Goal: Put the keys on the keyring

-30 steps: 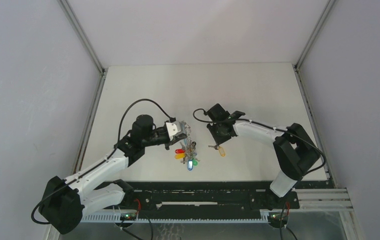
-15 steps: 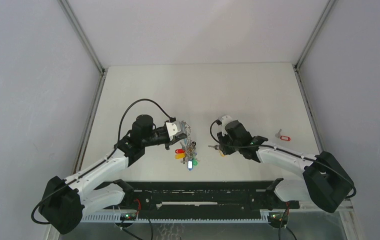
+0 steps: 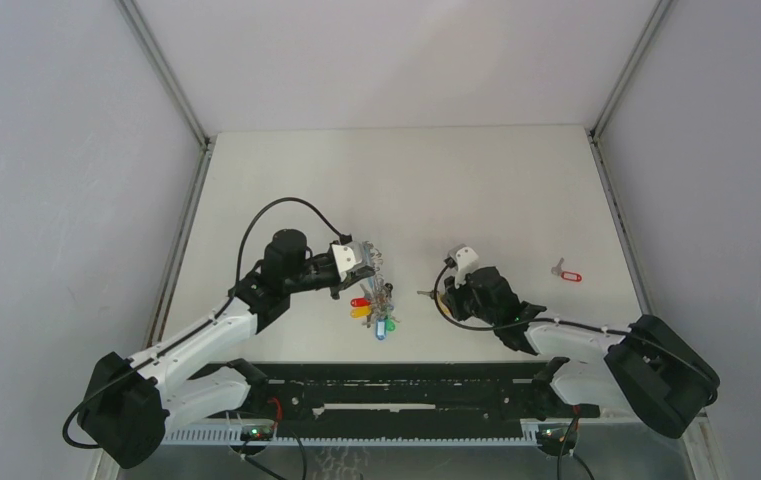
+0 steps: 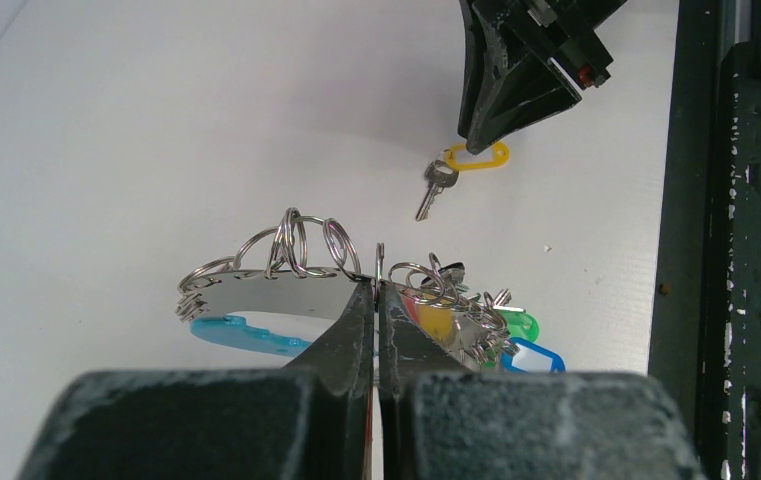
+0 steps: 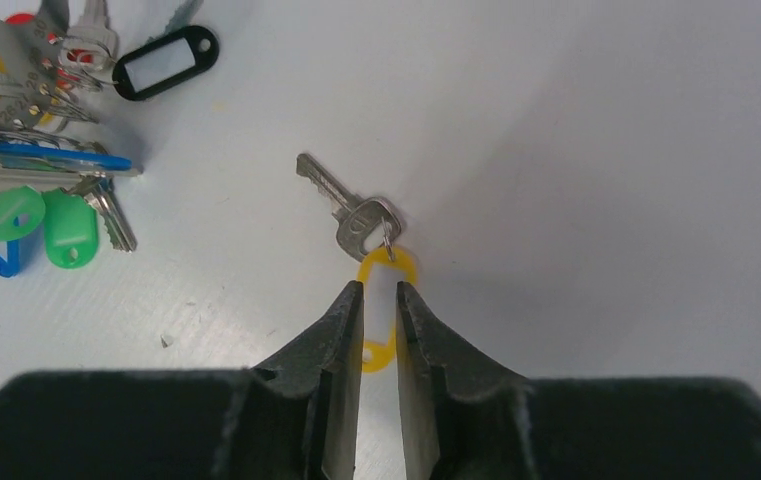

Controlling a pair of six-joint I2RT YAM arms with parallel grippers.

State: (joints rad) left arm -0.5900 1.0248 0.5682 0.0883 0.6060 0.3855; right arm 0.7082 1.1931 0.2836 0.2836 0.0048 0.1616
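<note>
The yellow-tagged key (image 5: pixel 356 220) lies just ahead of the right gripper (image 5: pixel 379 288), whose nearly closed jaws straddle its tag (image 5: pixel 362 270); actual grip unclear. The left gripper (image 4: pixel 376 290) clamps the keyring (image 4: pixel 256 298).

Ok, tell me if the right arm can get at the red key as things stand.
Probably yes: the red key lies by itself off to the right gripper's right, nothing between them. The gripper sits at the yellow key's tag, though, and must leave that first.

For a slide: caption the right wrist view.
Right gripper poised at the yellow tag of a loose key on the table.
</note>
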